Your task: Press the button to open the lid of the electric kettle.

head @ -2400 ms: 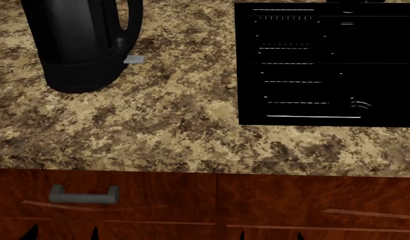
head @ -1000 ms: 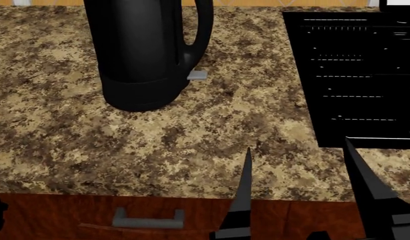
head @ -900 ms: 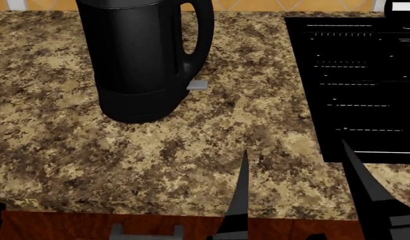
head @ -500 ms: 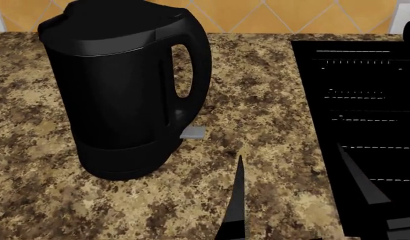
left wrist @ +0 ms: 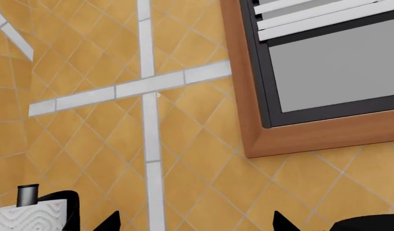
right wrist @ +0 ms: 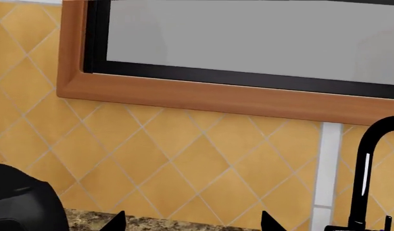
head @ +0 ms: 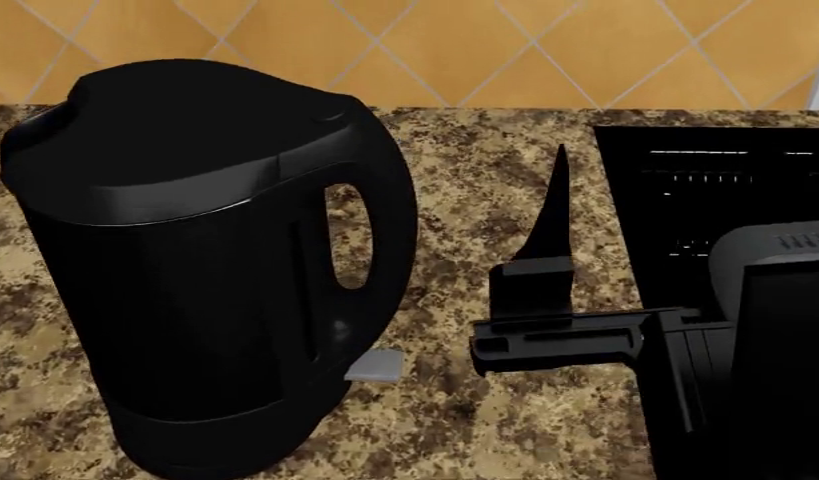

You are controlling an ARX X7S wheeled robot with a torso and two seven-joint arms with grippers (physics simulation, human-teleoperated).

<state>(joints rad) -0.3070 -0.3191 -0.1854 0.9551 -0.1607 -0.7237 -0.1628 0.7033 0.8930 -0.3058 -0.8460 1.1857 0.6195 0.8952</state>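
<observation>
Speckled brown granite countertop (head: 516,200) runs back to an orange diamond-tiled wall (head: 423,50). On it stands the electric kettle (head: 182,300), a tall glossy black jug with a thick loop handle (head: 382,230) and a small grey tab (head: 373,366) at its base. Its lid (head: 169,130) is a smooth, slightly domed black cap lying flat on the body, closed. At the lid's handle end sits a small raised bump (head: 332,117) that may be the button, too dark to tell for sure.

The right gripper (right wrist: 191,222) hangs beside the kettle's handle, apart from it, its two pointed tips spread with a clear gap between them; the kettle lies off to one side of that gap, not in it. A black panel with thin white lines (head: 709,180) lies beyond the gripper.

The left gripper (left wrist: 195,222) faces a tiled wall and a wood-framed window (left wrist: 312,72), its tips likewise spread, a paper towel roll (left wrist: 30,216) outside them.
</observation>
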